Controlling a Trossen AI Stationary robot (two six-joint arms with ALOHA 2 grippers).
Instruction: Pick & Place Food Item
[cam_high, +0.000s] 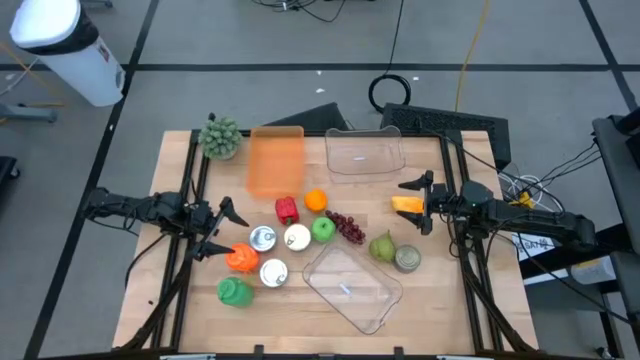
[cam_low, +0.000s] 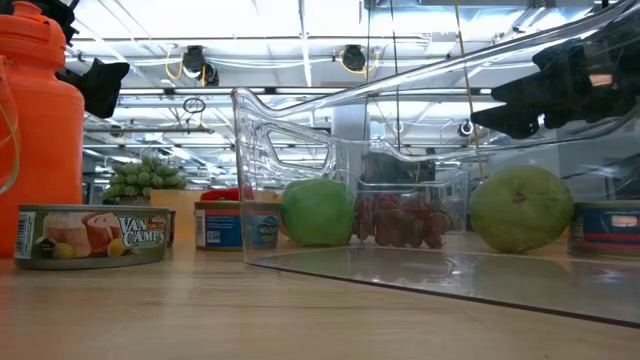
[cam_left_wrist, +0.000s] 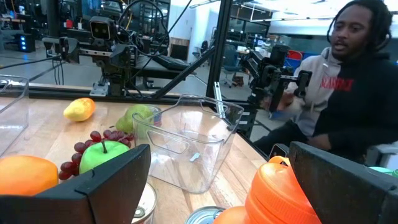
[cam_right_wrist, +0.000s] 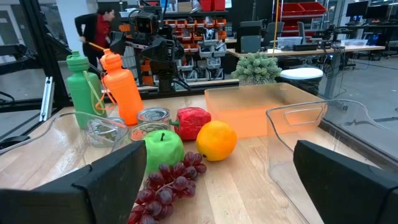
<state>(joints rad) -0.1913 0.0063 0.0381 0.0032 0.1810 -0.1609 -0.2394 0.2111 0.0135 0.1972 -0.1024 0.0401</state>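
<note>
Yellow mango (cam_high: 406, 204) lying just before right hand (cam_high: 414, 204), both hands spread wide, empty, left hand (cam_high: 222, 230)

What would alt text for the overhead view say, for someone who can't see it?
Two dark robot arms flank a wooden table, the open left gripper beside an orange bottle, the open right gripper at a yellow mango. Between them lie fruit, cans and clear plastic bins.

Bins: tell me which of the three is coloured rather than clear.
The orange bin, at the table's back beside the small green plant. The other two bins are clear plastic.
</note>
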